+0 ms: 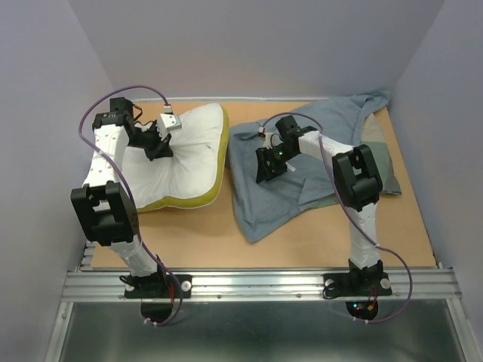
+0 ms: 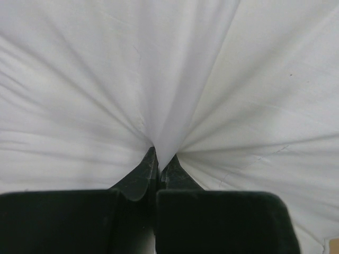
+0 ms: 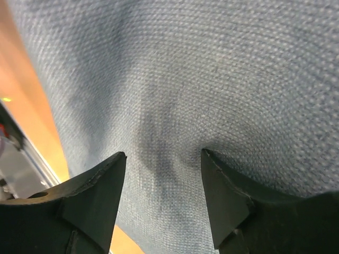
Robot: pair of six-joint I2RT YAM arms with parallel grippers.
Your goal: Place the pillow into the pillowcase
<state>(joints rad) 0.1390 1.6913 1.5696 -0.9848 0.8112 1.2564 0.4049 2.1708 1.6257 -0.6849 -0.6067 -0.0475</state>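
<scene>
The white pillow [image 1: 192,162] with its yellow band lies at the left of the table. My left gripper [image 1: 160,147] is down on its middle. In the left wrist view the left gripper [image 2: 163,156] is shut on a pinched fold of the pillow [image 2: 212,79], with creases fanning out from the pinch. The grey-blue pillowcase [image 1: 283,204] lies crumpled to the right, showing green and tan blocks at its far right side. My right gripper [image 1: 266,170] presses down on its left part. In the right wrist view the right gripper [image 3: 164,153] is open, its tips dug into the pillowcase [image 3: 212,63], with cloth bulging between them.
The brown table [image 1: 204,241] is boxed in by pale walls at the left, back and right. An aluminium rail [image 1: 264,283] carrying both arm bases runs along the near edge. A strip of bare tabletop [image 3: 32,106] shows left of the cloth in the right wrist view.
</scene>
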